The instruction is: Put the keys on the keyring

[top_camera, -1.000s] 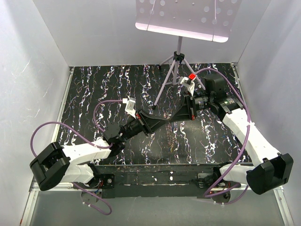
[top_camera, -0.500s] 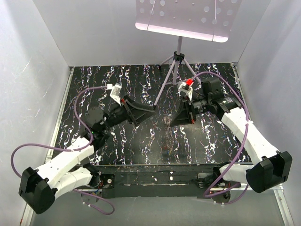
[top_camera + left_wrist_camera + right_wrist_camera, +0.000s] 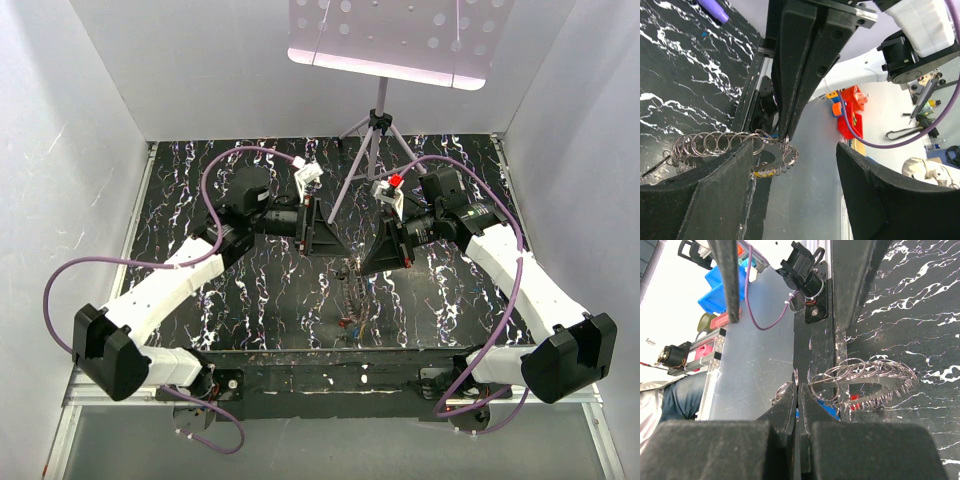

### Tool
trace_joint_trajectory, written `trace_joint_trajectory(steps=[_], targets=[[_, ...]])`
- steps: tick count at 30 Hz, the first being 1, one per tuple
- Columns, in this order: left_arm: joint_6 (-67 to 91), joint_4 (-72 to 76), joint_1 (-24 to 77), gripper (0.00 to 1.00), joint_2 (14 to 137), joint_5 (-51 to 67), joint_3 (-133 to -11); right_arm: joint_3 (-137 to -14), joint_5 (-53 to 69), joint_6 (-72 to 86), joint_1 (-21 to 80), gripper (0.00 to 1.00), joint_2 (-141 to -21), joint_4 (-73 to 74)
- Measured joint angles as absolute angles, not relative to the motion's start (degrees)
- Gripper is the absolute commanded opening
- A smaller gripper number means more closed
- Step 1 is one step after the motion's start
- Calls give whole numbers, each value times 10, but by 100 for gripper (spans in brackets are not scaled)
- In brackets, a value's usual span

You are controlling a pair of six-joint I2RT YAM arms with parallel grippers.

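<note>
My right gripper is shut, pinching one wire coil of the keyring. The keyring is a loop of coiled, spring-like wire. It dangles just above the black marbled mat. A red key head and a blue one hang beneath it. In the left wrist view the same keyring hangs from the right fingertips, with yellow key heads below. My left gripper stands open, close beside the keyring and holding nothing. From above, the left gripper and right gripper face each other over the keyring.
A purple stick lies on the mat at the back. A tripod stand carrying a white perforated board rises at the rear centre. White walls close in three sides. The table's front rail runs below the mat.
My left gripper has let go, opened, drawn back and returned close to the right gripper. The left arm's elbow swung toward the back. The right gripper has sunk slightly, still shut.
</note>
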State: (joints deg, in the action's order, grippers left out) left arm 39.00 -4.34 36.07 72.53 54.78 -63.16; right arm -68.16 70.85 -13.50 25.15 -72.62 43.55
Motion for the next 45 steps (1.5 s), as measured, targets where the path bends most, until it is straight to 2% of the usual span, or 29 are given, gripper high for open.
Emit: trace_joint_trajectory(steps=[11,31,36,40,44,45], targets=[[314,-195,401,43,800,566,-720,-682,708,-135,251,1,-728,436],[235,-326,426,24,859,566,-790,-682,708,-134,251,1,-729,435],[223,-345,426,15,861,566,-797,-682,708,-133,251,1,-729,435],[215,-357,426,0,868,568,-809,-682,709,-133,251,1,-729,435],[206,-362,426,0,872,574,-813,-682,707,-130,251,1,-729,435],[205,-363,426,0,872,574,-814,-682,708,-128,251,9,-729,435]])
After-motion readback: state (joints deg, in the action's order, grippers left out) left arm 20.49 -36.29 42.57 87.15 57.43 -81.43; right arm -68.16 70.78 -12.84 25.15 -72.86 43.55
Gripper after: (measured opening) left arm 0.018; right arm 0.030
